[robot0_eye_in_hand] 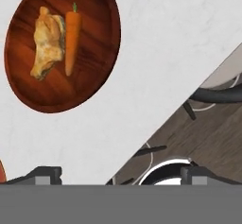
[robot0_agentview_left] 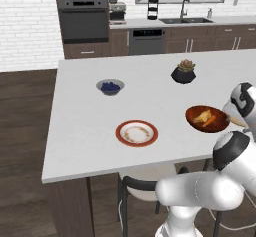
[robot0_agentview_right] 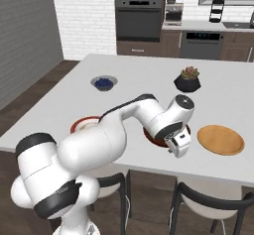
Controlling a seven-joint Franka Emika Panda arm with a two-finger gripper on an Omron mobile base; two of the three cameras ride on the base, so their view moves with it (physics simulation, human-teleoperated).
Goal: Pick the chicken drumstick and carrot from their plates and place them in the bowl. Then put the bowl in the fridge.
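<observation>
The gripper [robot0_eye_in_hand: 121, 173] hangs above the counter's near edge [robot0_agentview_left: 150, 163], its fingertips spread wide with nothing between them. Ahead of it lies the bowl [robot0_eye_in_hand: 94, 10], carrying the chicken drumstick [robot0_eye_in_hand: 46, 43] and carrot [robot0_eye_in_hand: 72, 36] side by side, touching; bare counter separates bowl and fingertips. To one side sits the red-rimmed plate [robot0_agentview_left: 136, 133], to the other the wooden plate [robot0_agentview_right: 221, 140], both flat. Beyond the bowl the potted succulent [robot0_agentview_left: 183, 72] stands tallest. Below the edge, chair backs [robot0_agentview_right: 208, 199] stand close under the counter.

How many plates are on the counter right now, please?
2: the red-rimmed plate sits near the counter's front edge, left of the bowl; the wooden plate lies right of the bowl.
</observation>
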